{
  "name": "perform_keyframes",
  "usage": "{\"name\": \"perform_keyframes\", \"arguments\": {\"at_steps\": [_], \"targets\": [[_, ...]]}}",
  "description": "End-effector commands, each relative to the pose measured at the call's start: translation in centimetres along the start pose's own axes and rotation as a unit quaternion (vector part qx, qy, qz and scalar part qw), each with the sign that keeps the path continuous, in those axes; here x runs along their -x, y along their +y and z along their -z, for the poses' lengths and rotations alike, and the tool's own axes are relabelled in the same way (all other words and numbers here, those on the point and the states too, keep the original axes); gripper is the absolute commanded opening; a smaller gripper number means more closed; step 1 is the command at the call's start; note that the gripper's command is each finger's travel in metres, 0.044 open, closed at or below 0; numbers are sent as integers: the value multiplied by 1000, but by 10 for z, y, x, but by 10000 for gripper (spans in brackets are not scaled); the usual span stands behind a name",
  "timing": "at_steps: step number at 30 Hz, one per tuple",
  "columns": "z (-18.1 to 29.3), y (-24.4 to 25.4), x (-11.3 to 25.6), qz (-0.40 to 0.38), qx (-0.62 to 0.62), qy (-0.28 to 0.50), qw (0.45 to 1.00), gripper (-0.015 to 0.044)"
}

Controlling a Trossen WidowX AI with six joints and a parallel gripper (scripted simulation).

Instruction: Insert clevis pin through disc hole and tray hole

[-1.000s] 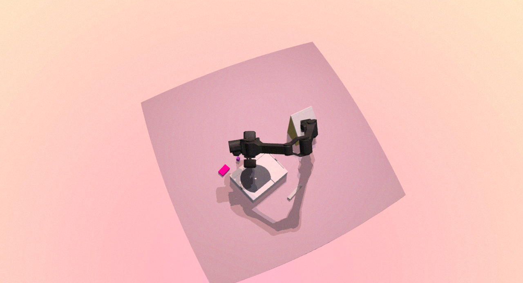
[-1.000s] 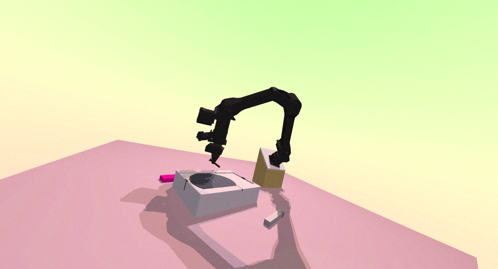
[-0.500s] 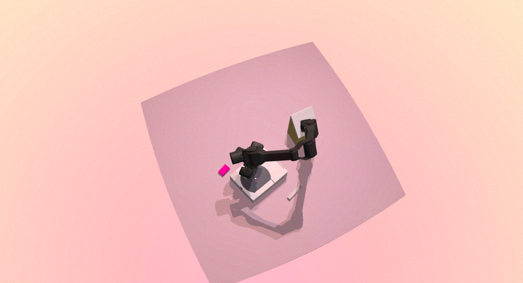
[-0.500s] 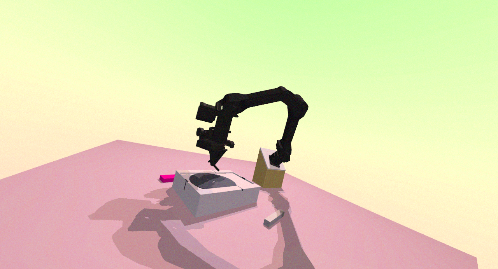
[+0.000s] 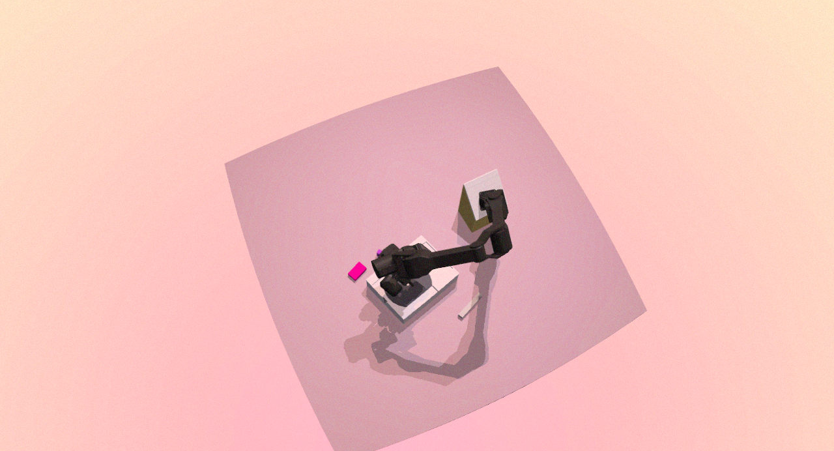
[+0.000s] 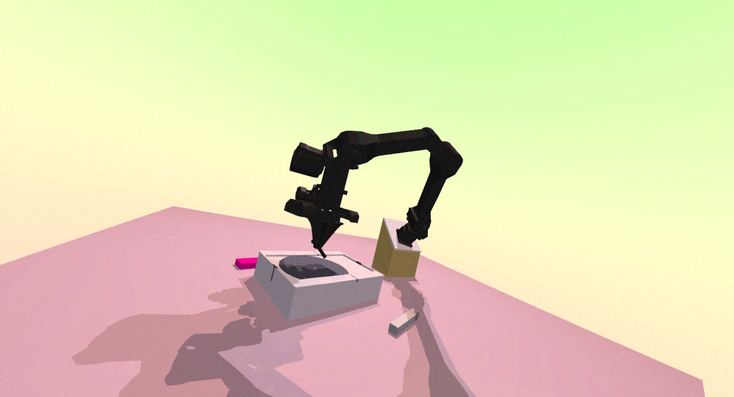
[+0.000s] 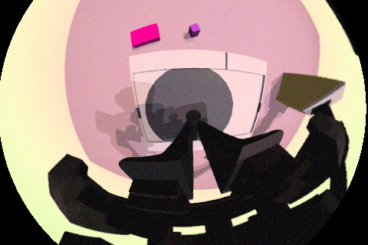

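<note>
Well, the claw (image 5: 405, 281) (image 6: 317, 244) (image 7: 193, 124) pinches the pin (image 6: 322, 252) (image 7: 193, 115), nearly closed — magenta block (image 5: 356, 271) (image 6: 246, 263) (image 7: 145, 36) near the tray (image 5: 445, 277) (image 6: 336, 294) (image 7: 172, 59).

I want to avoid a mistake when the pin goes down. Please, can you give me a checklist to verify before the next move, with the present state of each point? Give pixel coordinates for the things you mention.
1. Gripper (image 5: 402, 267) (image 6: 316, 244) (image 7: 193, 124) shut on the pin (image 6: 321, 251) (image 7: 193, 115): ok.
2. Disc (image 5: 408, 295) (image 6: 333, 267) (image 7: 184, 84) lying flat inside the tray (image 5: 444, 276) (image 6: 333, 292) (image 7: 172, 60): ok.
3. Pin upright: not ok, it leans in the exterior view.
4. Pin centred over the disc's hole: cannot tell, the pin and fingers block the wrist view.
5. Tray's hole lined up under the disc's hole: cannot tell.
6. Pink block (image 5: 356, 271) (image 6: 246, 263) (image 7: 145, 35) off the tray: ok.
</note>
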State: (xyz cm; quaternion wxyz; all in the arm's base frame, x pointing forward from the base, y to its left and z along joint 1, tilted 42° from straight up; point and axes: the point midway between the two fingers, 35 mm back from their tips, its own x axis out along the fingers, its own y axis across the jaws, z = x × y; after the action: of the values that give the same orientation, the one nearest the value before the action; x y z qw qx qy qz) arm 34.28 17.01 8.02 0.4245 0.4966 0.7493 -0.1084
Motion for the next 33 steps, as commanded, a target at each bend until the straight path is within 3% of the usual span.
{"name": "perform_keyframes", "arguments": {"at_steps": [1, 9, 33], "targets": [[5, 3, 2, -3, -19, 4, 1000, 0], [3, 2, 3, 0, -13, -34, 999, 0], [19, 2, -3, 5, -15, -322, 946, 0]]}}
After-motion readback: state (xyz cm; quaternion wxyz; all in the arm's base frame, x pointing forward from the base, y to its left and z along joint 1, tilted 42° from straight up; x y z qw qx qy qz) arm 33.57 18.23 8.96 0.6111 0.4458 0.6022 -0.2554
